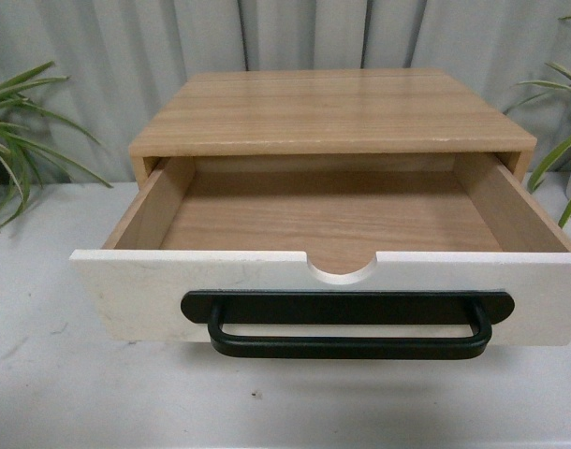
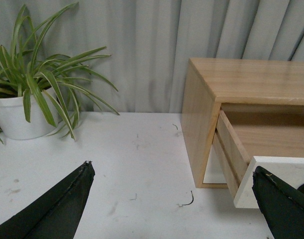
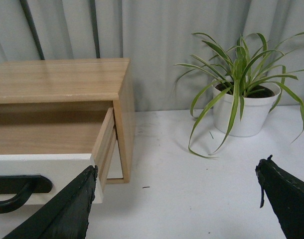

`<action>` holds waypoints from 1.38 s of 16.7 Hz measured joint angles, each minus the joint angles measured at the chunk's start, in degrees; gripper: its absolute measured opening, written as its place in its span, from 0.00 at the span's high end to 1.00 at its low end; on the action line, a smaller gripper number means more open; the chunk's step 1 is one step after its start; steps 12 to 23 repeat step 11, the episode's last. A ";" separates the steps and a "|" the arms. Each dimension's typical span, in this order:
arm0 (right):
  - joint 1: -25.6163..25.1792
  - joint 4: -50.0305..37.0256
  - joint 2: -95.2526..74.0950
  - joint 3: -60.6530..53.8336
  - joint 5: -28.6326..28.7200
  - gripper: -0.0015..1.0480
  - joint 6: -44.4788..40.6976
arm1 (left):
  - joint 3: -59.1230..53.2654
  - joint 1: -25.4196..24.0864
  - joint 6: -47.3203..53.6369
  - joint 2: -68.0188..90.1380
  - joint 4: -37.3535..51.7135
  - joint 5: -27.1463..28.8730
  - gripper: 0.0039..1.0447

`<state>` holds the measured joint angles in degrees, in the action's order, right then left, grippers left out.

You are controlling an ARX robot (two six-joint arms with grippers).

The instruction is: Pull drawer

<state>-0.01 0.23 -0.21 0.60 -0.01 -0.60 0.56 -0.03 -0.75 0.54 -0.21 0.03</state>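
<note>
the drawer (image 1: 267,281) you were working on stood pulled well out of its light wood cabinet (image 1: 332,112), its white front facing the robot and its wood-lined inside open to view with nothing in it. you could see the half-round notch (image 1: 342,267) cut in the top edge of the front, and under it the long black bar handle (image 1: 349,323) running across most of the width. the cabinet sat on the white table (image 1: 61,374), near the middle of the front view, with a grey pleated curtain (image 1: 126,56) behind it.

neither arm showed in the front view. in the left wrist view your left fingers (image 2: 52,209) were spread wide with nothing between them, hanging over bare table just off the drawer's left front corner; one finger overlapped that corner in the view, though you could not tell whether it touched. in the right wrist view your right fingers (image 3: 67,209) were equally wide apart and held nothing, one of them in front of the drawer's right front corner.

a potted spider plant (image 2: 27,99) stood on the table out to the left of the cabinet, and another plant (image 3: 241,99) in a white pot to the right, both well apart from it.
</note>
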 joint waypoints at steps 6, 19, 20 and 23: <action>0.00 0.00 0.00 0.00 0.00 0.06 0.00 | 0.00 0.00 0.00 0.00 0.00 0.00 0.06; 0.00 0.00 0.00 0.00 0.00 0.06 0.00 | 0.00 0.00 0.00 0.00 0.00 0.00 0.06; 0.00 0.00 0.00 0.00 0.00 0.06 0.00 | 0.00 0.00 0.00 0.00 0.00 0.00 0.06; 0.00 0.00 0.00 0.00 0.00 0.06 0.00 | 0.00 0.00 0.00 0.00 0.00 0.00 0.06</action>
